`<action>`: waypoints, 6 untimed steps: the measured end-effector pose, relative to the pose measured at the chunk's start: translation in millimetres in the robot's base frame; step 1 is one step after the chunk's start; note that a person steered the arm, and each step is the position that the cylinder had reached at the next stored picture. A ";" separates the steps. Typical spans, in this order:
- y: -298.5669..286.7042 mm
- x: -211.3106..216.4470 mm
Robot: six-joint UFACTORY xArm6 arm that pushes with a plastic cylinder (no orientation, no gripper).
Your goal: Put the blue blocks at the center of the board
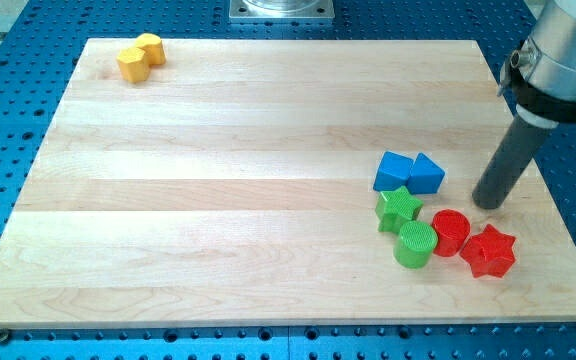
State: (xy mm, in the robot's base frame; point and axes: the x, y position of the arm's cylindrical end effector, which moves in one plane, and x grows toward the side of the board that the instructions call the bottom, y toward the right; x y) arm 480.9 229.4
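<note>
Board: a pale wooden board (268,180) lay on a blue perforated table (8,110).
Arm: it entered from the far right corner and ended in a straight dark rod; there was no claw to stand apart or together.
My tip: my tip (487,203) rested on the board at the right, just right of the blue pair and apart from it, with the red blocks nearer and slightly left.
Blue cube: the blue cube (394,171) sat right of the board's centre, touching the blue triangular block on its right.
Blue triangular block: the blue triangular block (427,174) lay between the cube and my tip.
Green star: the green star (399,209) sat just near of the blue cube.
Green cylinder: the green cylinder (415,244) stood nearer still, beside the red cylinder (451,232).
Red star: the red star (489,251) lay right of the red cylinder.
Yellow blocks: two yellow blocks (140,57) sat touching in the far left corner, shapes unclear.
</note>
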 end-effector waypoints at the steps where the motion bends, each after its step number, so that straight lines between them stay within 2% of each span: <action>1: -15.2 -5.9; 6: -86.6 -9.3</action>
State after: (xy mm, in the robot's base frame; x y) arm 471.7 142.7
